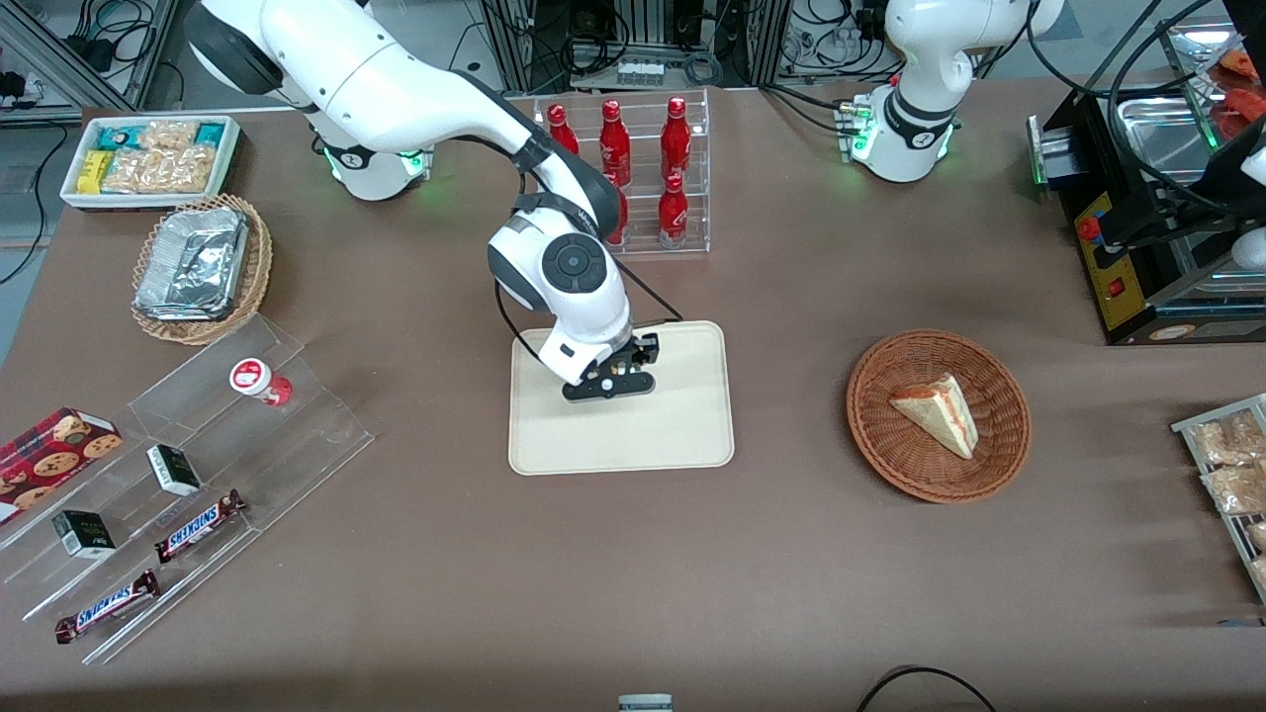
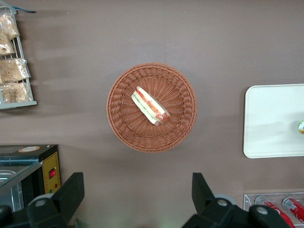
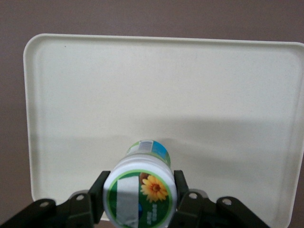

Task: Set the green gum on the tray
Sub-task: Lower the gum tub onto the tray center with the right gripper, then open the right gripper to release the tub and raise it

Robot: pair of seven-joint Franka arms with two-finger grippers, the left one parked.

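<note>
Here jaws (image 3: 140, 197) grip green gum (image 3: 140, 190) over tray (image 3: 71, 95), base hidden.

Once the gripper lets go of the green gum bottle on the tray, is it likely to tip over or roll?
The green gum, held by the gripper over the tray, looks rigid. It is round, so it would probably roll if tipped. Its lid looks wider than its body only because it is nearer the camera.

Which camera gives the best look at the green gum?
The right wrist view: the gum sits at its bottom centre, lid and label clear, clamped between the gripper fingers over the tray. The left wrist view catches only a sliver at its edge. In the front view the arm hides it.
</note>
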